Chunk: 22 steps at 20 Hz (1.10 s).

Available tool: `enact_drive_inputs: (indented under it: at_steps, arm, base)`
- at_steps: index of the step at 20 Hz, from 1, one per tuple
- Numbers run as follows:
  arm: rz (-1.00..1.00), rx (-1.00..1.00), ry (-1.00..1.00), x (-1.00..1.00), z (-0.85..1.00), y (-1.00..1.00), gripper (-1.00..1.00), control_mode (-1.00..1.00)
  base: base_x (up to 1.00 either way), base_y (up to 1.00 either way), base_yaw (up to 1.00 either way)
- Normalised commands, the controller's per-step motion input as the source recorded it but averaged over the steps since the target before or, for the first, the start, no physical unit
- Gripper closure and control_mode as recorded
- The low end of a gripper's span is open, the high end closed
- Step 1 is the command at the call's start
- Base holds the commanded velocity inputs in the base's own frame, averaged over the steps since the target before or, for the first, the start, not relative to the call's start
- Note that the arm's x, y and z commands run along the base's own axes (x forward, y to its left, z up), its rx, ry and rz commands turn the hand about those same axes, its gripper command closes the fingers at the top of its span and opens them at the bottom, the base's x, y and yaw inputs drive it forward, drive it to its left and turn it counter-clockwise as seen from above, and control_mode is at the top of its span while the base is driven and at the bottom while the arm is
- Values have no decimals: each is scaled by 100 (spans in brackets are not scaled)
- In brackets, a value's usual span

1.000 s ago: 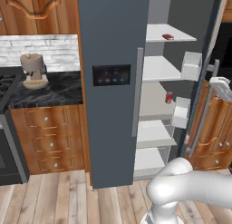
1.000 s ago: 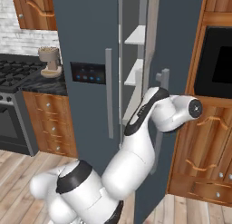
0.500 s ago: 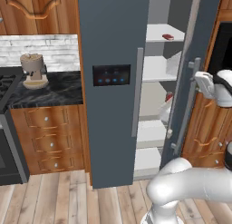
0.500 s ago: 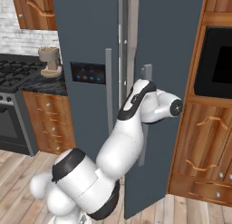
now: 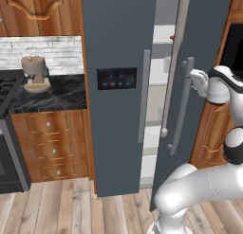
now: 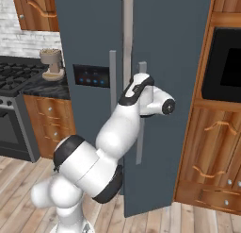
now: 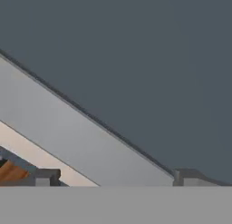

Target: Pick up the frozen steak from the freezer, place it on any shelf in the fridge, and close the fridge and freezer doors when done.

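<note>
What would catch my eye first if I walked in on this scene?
Probably the white robot arm, stretched up against the tall slate-grey fridge door, its hand by the door's bar handle. That door is nearly shut, leaving a narrow slit of pale shelves. Beside it, blue lights glow on the freezer door's black panel.

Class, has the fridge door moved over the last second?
Yes. The fridge door has swung toward the freezer door, narrowing the gap between them.
</note>
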Motion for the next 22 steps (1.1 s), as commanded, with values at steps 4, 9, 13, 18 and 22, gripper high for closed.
enact_drive_inputs:
  at_steps: [4,9,13,18,22]
  arm:
    - [0,0,-3,62,6,24,-100,-100]
    - [-1,0,-1,68,11,14,-100,-100]
    - [-3,0,0,78,12,14,-100,-100]
    - [-4,0,-1,70,12,11,-100,-100]
    - [-2,0,0,49,2,12,-100,-100]
  base:
    - [0,0,0]
    - [0,0,0]
    - [0,0,0]
    - [0,0,0]
    - [0,0,0]
